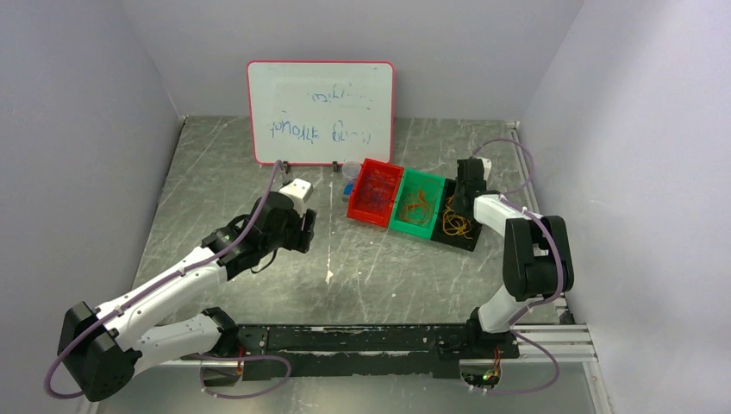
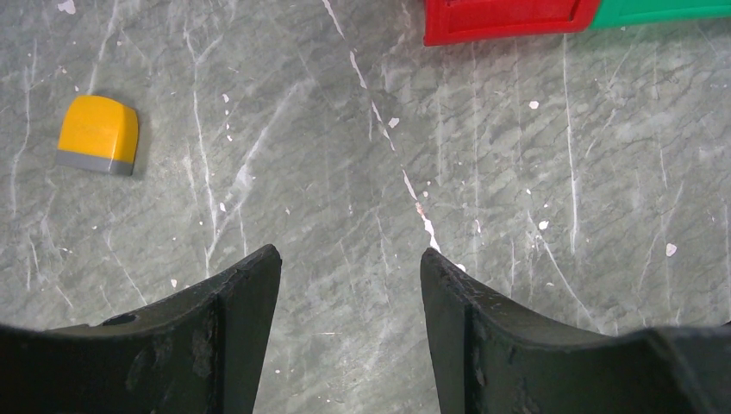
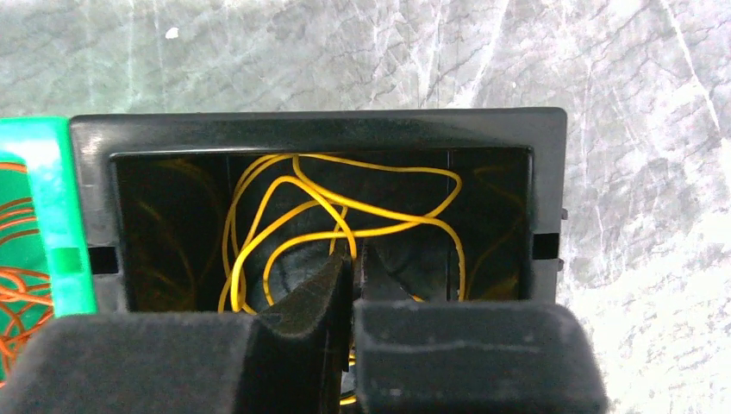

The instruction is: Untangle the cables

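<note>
Right claw point(image 3: 353, 259), closed, sits mid-frame inside the black bin point(image 3: 319, 129), yellow cables point(image 3: 345, 203) looped just above it; left claw point(image 2: 350, 254) open, well apart.

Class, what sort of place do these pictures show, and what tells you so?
Probably a robotics lab test cell: two robot arms bolted to a walled-in table, a whiteboard propped at the back, and three coloured bins holding thin wires.

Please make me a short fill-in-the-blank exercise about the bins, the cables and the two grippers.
The cable in the black bin is ____.
The bin between the red bin and the black one is ____.
The left gripper, over bare table, is ____.
The right gripper is ____.
Missing words: yellow, green, open, shut.
</note>
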You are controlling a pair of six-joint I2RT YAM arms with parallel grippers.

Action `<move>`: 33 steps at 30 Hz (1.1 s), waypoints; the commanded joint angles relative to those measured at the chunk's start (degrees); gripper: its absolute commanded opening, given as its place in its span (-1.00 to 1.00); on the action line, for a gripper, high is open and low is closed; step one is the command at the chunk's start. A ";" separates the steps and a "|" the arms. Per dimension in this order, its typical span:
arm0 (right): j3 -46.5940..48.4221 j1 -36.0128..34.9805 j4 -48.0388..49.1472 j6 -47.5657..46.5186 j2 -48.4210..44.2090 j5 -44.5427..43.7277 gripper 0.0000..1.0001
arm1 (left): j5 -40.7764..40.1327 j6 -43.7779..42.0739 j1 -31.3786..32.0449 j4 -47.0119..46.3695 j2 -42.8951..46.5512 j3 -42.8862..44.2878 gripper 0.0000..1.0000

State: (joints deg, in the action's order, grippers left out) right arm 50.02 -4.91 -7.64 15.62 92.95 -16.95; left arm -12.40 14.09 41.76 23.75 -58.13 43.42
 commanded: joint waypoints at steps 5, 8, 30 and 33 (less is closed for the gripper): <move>0.05 0.51 -0.32 0.04 2.87 0.11 -0.83 | 0.48 -0.64 -0.49 -1.95 0.59 0.36 0.32; 0.08 0.52 -0.45 0.11 3.08 0.42 -0.79 | 0.28 -0.64 -0.49 -1.93 0.63 0.35 0.33; 2.65 0.52 -8.17 0.01 -14.58 -1.17 0.06 | -0.52 -0.64 -0.62 -2.08 1.07 0.01 0.41; 2.71 0.56 -8.81 0.50 -16.91 -0.65 0.14 | -0.51 -0.48 -0.58 -2.21 1.05 -0.06 0.42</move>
State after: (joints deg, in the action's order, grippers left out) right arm 52.12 -4.86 -14.39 15.49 79.15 -17.39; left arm -12.49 13.87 41.76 23.53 -57.58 43.42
